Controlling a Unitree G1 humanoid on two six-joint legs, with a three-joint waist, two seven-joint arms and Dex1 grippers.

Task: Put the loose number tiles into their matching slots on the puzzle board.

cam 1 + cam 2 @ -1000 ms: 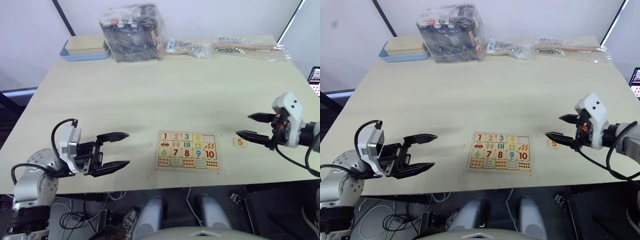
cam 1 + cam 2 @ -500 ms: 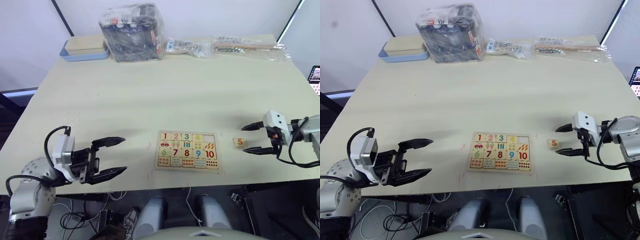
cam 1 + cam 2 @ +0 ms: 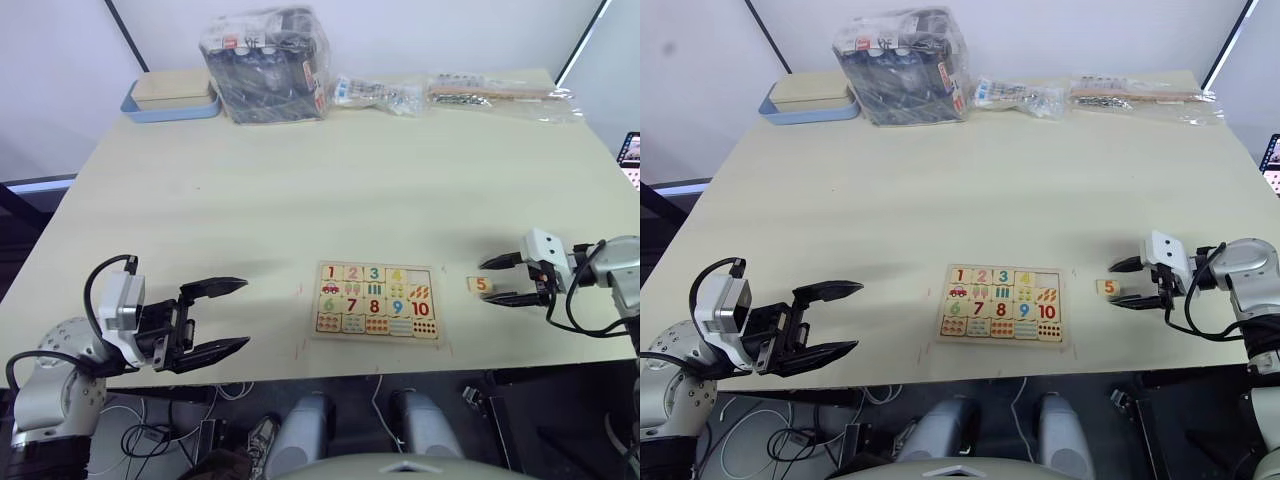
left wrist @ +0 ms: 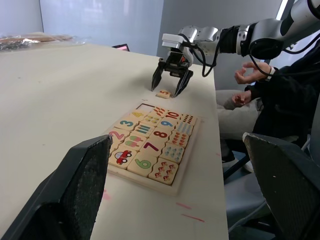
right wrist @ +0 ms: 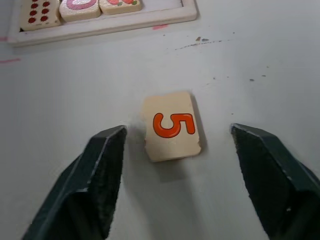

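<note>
A: Where does the 5 tile (image 3: 480, 285) lie from the right gripper (image 3: 498, 281)?

B: Just left of it, flat on the desk (image 3: 330, 190), face up. The gripper is closing, its two fingers spread on the near and far sides of the tile, touching neither edge as far as I can tell. The wrist view puts the tile in the gap between them.

A: And the board?

B: The puzzle board (image 3: 377, 300) sits left of the tile, near but apart. Its far-right slot (image 3: 420, 276) looks bare; 1 to 4 already fill the rest of that row.

A: Which arm should take it?

B: The right, I'd judge. The left gripper (image 3: 223, 316) hangs released well off on the board's left, holding nothing.

A: Counts?

B: One loose tile, one empty slot, nineteen placed tiles, one board, two grippers.

A: Long axis?

B: The tile is longer from left to right.
</note>
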